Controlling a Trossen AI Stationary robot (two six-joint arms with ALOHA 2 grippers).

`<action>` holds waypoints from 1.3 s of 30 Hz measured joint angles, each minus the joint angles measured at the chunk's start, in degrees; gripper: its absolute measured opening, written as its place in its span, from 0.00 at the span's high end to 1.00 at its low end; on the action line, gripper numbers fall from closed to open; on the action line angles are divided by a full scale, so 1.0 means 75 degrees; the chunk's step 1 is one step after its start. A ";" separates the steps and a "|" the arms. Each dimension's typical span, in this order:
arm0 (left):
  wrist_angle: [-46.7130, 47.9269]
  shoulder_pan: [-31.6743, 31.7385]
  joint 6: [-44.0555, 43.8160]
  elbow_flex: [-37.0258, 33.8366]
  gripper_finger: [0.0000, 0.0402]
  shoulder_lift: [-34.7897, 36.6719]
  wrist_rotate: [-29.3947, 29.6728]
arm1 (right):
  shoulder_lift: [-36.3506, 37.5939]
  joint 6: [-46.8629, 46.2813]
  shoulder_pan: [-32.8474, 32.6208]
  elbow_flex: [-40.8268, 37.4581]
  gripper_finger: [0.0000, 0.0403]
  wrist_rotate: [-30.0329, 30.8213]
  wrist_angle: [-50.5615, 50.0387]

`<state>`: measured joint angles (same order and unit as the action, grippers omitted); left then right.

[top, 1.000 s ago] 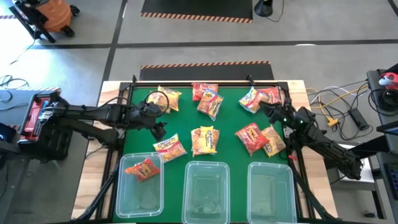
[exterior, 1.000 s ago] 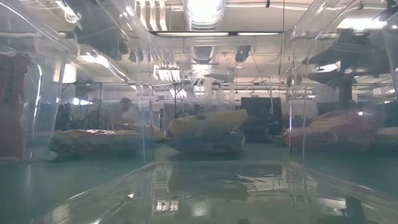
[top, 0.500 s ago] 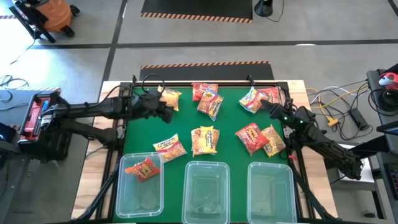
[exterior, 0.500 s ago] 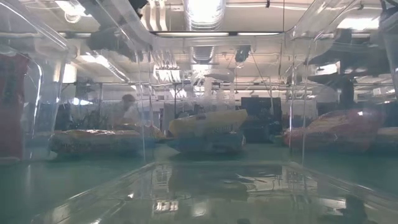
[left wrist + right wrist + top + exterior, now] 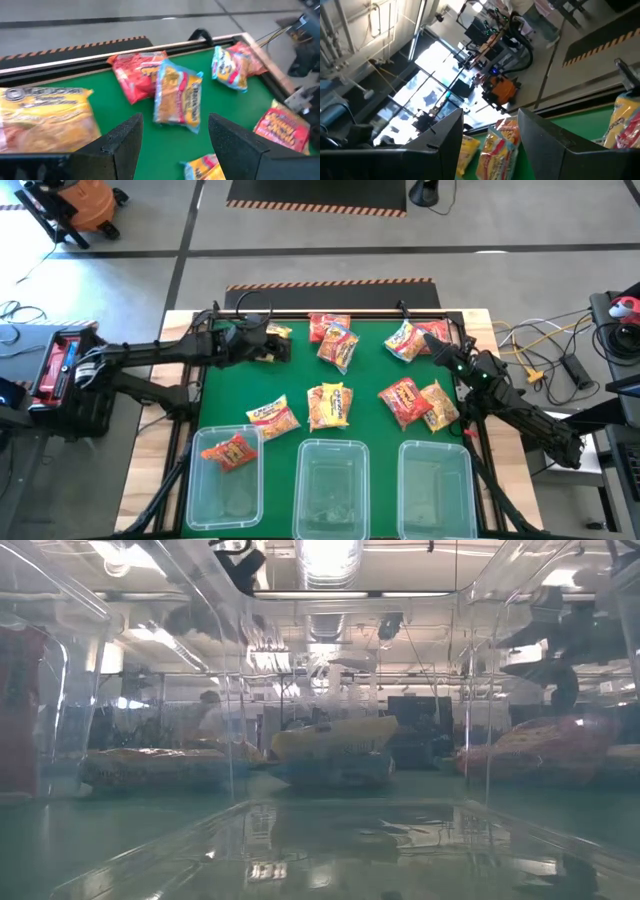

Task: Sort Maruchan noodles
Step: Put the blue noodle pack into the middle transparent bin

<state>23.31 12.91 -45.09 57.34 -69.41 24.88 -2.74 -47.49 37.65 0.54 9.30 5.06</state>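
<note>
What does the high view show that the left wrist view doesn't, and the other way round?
Only the high view shows the three clear tubs along the near edge, the left tub holding one red packet, plus both arms and the right tool over the far right corner. Only the left wrist view shows the left tool open, with nothing between its fingers, and the yellow packet close beside it. Both show the red packet and yellow-pink packet overlapping at the mat's far middle.
</note>
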 joint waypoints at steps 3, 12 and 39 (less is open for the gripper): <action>-0.0834 0.0002 -0.0001 0.0000 0.48 -0.0285 -0.0283 | 0.0000 0.0063 0.0000 0.0000 0.56 0.0004 0.0090; -0.2703 0.0193 -0.0379 0.0000 0.48 -0.1148 -0.1327 | -0.0012 0.0039 0.0003 0.0000 0.56 -0.0045 0.0429; -0.1588 0.0722 -0.0524 0.1896 0.48 -0.3774 -0.2610 | -0.3796 0.0508 0.0015 0.3460 0.56 -0.0680 -0.3163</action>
<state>11.40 18.32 -49.03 71.56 -97.71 5.31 -31.21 -43.67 37.76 26.48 4.20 -18.66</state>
